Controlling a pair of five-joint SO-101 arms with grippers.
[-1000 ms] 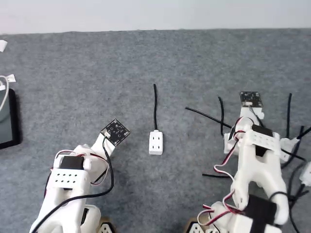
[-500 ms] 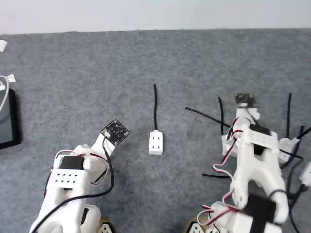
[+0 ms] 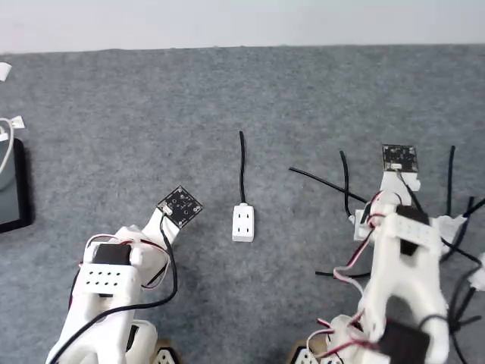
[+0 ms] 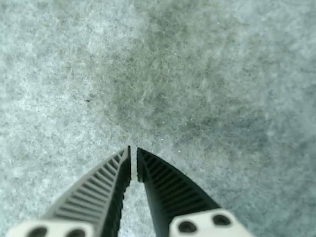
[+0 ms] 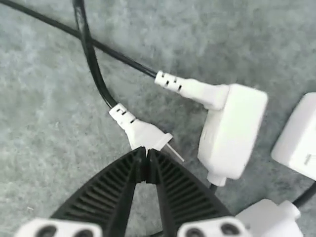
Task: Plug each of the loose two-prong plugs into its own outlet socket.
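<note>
Outlet strip (image 3: pixel 242 222) is lying on open surface (image 3: pixel 151 98) between the arms. Left claw (image 4: pixel 133 154) is sitting together over bare surface. Right claw (image 5: pixel 146 154) is sitting together just beside a plug (image 5: pixel 144 134) near an adapter (image 5: pixel 232 131).

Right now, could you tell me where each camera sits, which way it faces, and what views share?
High view: fixed overhead, looking down; left arm, right arm, strip between.
Left wrist view: on that wrist, facing down past left gripper at mat.
Right wrist view: on that wrist, facing down past right gripper at a plug and adapter.
Shared: high and right wrist views both show black cords.
</note>
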